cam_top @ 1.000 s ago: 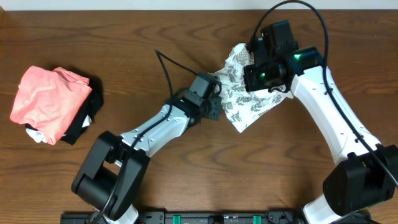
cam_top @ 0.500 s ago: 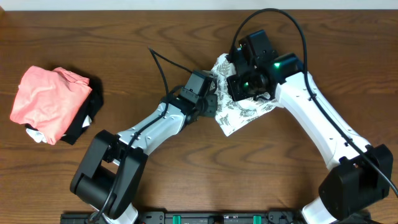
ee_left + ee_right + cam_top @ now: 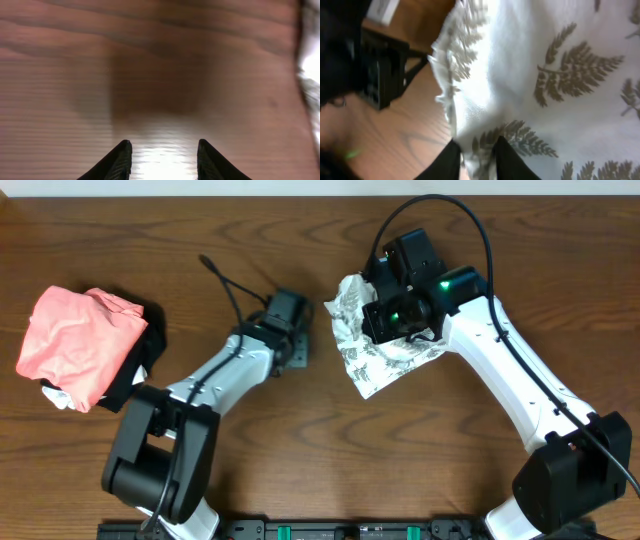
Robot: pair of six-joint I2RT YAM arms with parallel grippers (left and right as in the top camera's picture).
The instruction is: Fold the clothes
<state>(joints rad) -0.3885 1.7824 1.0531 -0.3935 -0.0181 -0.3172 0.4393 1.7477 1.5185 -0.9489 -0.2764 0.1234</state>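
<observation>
The brown wooden table (image 3: 300,460) fills the overhead view. The right arm (image 3: 510,370) reaches in from the near right corner and bends over the table's far middle. The left arm (image 3: 215,375) stretches from the near left toward the centre.

The clothes (image 3: 385,370) lie bunched on the far middle of the table, right of centre and partly under the right wrist. What shows of the heap is longer from far to near than across. It has a rumpled lobe at its far left and a pointed corner aimed at the near edge. A salmon-pink garment (image 3: 75,340) sits well apart at the left edge, folded on top of a black cloth (image 3: 140,375).

The overhead view hides the middle of the heap. The right wrist view shows it close up: grey fern leaves on white, and a ruffled edge meeting the bare wood. There the right gripper (image 3: 476,155) rests against the fabric, its jaws a little apart with printed cloth showing in the gap and nothing visibly pinched.

The left wrist view shows the left gripper (image 3: 162,155) with its jaws apart over bare, glare-lit wood, holding nothing. A blurred white strip of the clothes shows at that view's right edge.
</observation>
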